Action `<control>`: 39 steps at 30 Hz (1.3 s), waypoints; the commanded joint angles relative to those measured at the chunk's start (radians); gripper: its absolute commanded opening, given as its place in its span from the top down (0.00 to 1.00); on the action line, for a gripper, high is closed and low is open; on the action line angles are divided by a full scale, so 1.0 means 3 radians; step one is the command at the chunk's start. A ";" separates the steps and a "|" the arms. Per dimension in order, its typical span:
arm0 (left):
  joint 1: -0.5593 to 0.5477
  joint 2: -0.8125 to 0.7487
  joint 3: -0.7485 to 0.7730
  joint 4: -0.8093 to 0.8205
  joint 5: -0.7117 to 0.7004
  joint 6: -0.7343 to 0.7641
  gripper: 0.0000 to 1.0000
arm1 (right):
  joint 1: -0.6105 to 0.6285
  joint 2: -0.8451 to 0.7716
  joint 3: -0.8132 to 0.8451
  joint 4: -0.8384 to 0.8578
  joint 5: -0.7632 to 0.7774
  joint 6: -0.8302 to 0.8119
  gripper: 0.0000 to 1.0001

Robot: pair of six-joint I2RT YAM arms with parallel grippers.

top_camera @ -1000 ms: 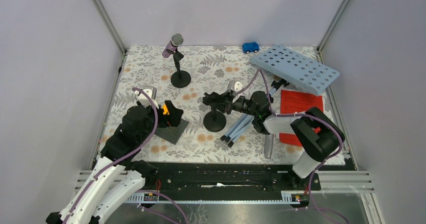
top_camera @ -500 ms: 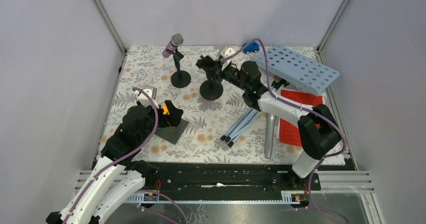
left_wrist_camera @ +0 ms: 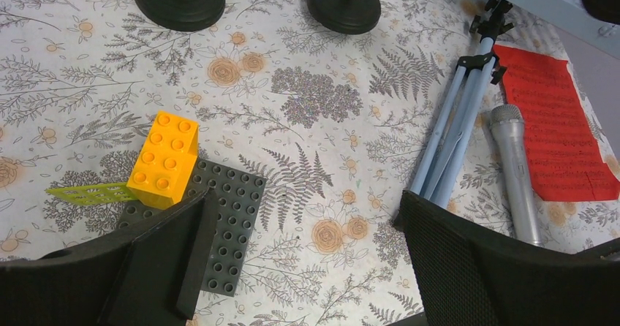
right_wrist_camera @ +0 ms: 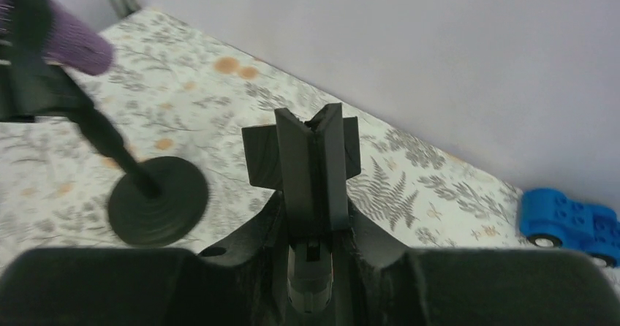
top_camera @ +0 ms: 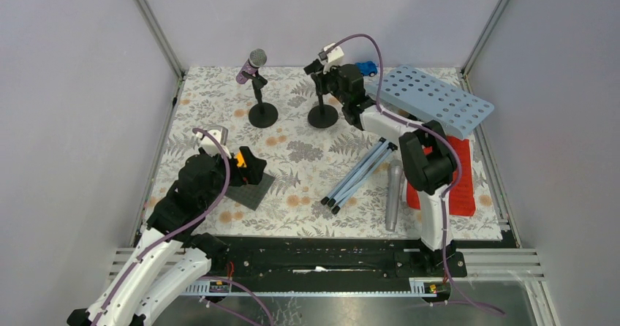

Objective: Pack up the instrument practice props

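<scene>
At the back of the mat my right gripper point(top_camera: 327, 76) is shut on the top clip of a black mic mount point(top_camera: 322, 114). That clip point(right_wrist_camera: 313, 161) stands upright between the jaws. Left of it stands the other mount point(top_camera: 263, 114), which carries the purple microphone point(top_camera: 251, 66). The pale-blue perforated holder point(top_camera: 433, 101) lies tilted at the back right, and a separate pale-blue tripod lies folded with its feet toward the front. The silver microphone point(top_camera: 393, 194) lies beside the red music sheet point(top_camera: 459, 183). My left gripper point(left_wrist_camera: 303, 256) hangs open above the mat with nothing between its fingers.
An orange brick point(left_wrist_camera: 164, 159) sits on a dark grey studded plate point(left_wrist_camera: 235, 227) under my left gripper's left finger. A small blue toy car point(top_camera: 367, 69) stands at the back wall, right of my right gripper. Metal frame posts and grey walls close in the mat.
My right arm has carried the black mic mount from the middle of the mat to the back, beside the purple microphone's mount. The left arm has not moved.
</scene>
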 commanded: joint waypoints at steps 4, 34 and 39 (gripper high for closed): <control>0.0011 -0.0002 0.0001 0.0094 -0.0056 -0.0012 0.01 | -0.0261 0.0323 0.0416 0.0445 0.0122 0.0267 0.99; 0.0015 0.0826 -0.0021 0.1142 -0.1199 -0.0779 0.01 | -0.0264 -0.3397 -0.2802 -0.2039 0.0315 0.1880 0.00; 0.0011 0.1109 0.0394 0.1125 -0.1347 -0.0685 0.01 | -0.0265 -0.4238 -0.3365 -0.2076 -0.0046 0.2055 0.00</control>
